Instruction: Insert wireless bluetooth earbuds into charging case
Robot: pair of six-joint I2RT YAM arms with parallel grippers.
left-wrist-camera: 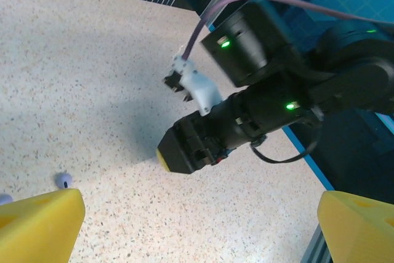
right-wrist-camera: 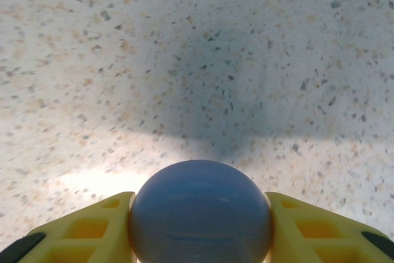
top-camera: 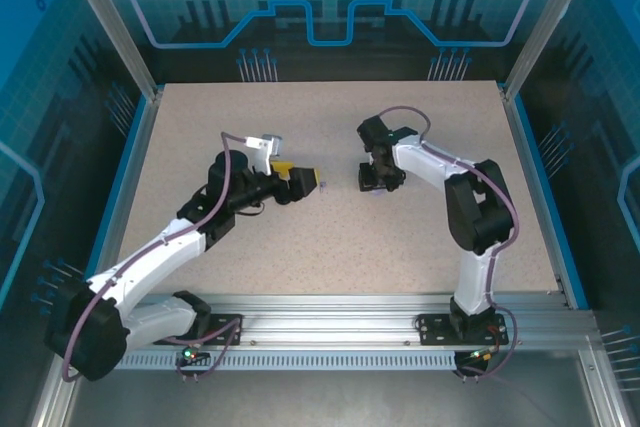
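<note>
Smooth round lavender-blue charging case [right-wrist-camera: 200, 204] clamped on both sides by the right gripper [right-wrist-camera: 200, 217], tiny lavender earbud [left-wrist-camera: 63, 180] lying on speckled table [left-wrist-camera: 92, 78], left gripper [left-wrist-camera: 200, 214] spread wide.

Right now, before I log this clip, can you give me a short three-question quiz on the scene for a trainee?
1. True or false: the left gripper is closed on an earbud.
2. What sits between the yellow fingers of the right gripper?
A. a black earbud
B. a round lavender-blue case
C. nothing
3. Fill in: the tiny lavender earbud lies loose on the ___, apart from both grippers.

Key
1. False: its jaws stand wide open with nothing between them.
2. B: both fingers press against the case's sides.
3. table
</note>
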